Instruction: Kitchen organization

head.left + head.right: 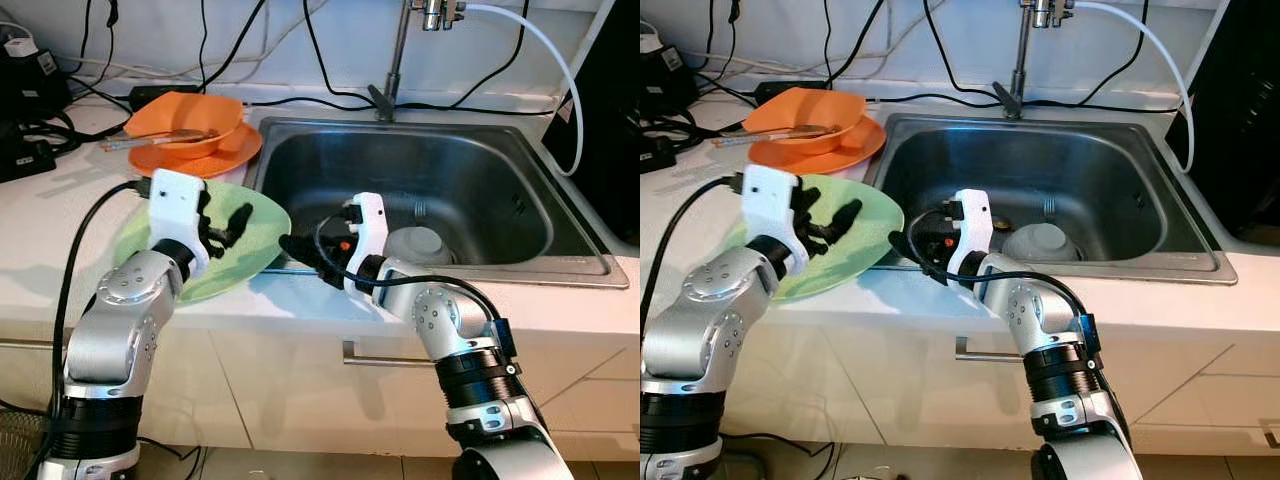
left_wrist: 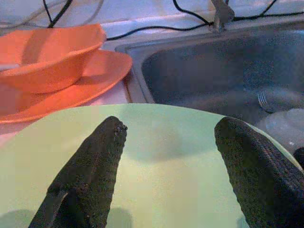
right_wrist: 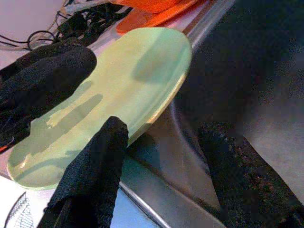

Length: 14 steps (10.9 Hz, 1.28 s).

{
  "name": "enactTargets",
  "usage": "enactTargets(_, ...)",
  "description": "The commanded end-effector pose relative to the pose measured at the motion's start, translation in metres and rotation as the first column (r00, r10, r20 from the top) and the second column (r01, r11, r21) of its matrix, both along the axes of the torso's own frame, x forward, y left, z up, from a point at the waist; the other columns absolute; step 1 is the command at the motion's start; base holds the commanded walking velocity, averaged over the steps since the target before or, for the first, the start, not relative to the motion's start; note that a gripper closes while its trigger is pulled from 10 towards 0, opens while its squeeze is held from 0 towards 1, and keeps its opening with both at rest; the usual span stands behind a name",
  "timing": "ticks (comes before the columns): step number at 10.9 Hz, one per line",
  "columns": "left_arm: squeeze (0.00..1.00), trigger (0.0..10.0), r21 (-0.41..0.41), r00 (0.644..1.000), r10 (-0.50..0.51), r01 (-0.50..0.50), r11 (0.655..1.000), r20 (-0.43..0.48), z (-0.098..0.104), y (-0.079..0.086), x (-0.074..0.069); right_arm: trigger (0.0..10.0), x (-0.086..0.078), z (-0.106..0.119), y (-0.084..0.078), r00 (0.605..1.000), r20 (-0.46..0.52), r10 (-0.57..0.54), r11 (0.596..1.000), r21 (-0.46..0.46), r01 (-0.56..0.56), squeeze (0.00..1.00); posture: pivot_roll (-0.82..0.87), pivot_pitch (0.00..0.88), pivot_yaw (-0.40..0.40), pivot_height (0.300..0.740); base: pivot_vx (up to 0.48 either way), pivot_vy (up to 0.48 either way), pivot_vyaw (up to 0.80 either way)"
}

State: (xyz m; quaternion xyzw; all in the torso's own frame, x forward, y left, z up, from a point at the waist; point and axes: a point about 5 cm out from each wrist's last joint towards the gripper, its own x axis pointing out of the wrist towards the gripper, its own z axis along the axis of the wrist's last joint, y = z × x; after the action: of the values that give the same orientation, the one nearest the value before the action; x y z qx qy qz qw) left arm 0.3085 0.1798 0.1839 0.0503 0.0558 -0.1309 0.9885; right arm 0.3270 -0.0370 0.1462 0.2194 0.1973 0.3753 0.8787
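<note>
Green plate (image 1: 215,245) overhangs the sink (image 1: 480,190) edge | our left gripper (image 1: 222,228) gapes above it | right gripper (image 1: 300,252), open, nearest its rim

Two silver arms bent at the elbow and reaching forward. Left gripper (image 1: 228,226) spread wide, black fingers (image 2: 90,171) apart (padded, rough-textured). Right gripper (image 1: 305,258) angled toward the left one, fingers (image 3: 95,171) likewise parted, white wrist housings raised on both.
</note>
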Motion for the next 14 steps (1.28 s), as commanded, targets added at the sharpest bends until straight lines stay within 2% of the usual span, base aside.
enactTargets(1, 0.0, 10.0, 0.017, 1.0, -0.014, 0.014, 1.0, 0.005, 0.002, -0.002, -0.002, 10.0, 0.002, 0.001, 0.002, 1.0, -0.006, -0.01, 1.0, 0.005, 0.01, 0.0, 0.18, 0.0, -0.007, 0.74, 0.0, 0.0, 0.0)
enactTargets(5, 0.0, 10.0, 0.031, 1.0, -0.01, 0.011, 0.999, -0.001, 0.002, -0.001, -0.005, 10.0, 0.006, -0.001, 0.007, 0.999, -0.045, -0.016, 0.999, 0.039, 0.018, 0.0, 0.18, 0.0, -0.014, 0.74, 0.0, 0.0, 0.0)
enactTargets(12, 0.0, 10.0, 0.043, 1.0, -0.004, 0.004, 0.999, 0.014, 0.005, -0.004, -0.006, 10.0, 0.004, -0.003, 0.031, 0.999, -0.052, -0.003, 0.999, 0.053, 0.006, 0.0, 0.19, 0.0, -0.017, 0.74, 0.0, 0.0, 0.0)
enactTargets(13, 0.0, 10.0, 0.043, 1.0, -0.003, 0.002, 0.999, 0.017, 0.005, -0.004, -0.006, 7.1, 0.002, -0.002, 0.035, 0.999, -0.033, 0.011, 0.999, 0.051, -0.009, 0.0, 0.19, 0.0, -0.015, 0.74, 0.0, 0.0, 0.0)
enactTargets(14, 0.0, 10.0, 0.043, 1.0, -0.003, 0.002, 0.999, 0.018, 0.005, -0.004, -0.006, 0.0, 0.001, -0.001, 0.039, 1.0, -0.005, 0.027, 0.999, 0.044, -0.027, 0.0, 0.19, 0.0, -0.015, 0.74, 0.0, 0.0, 0.0)
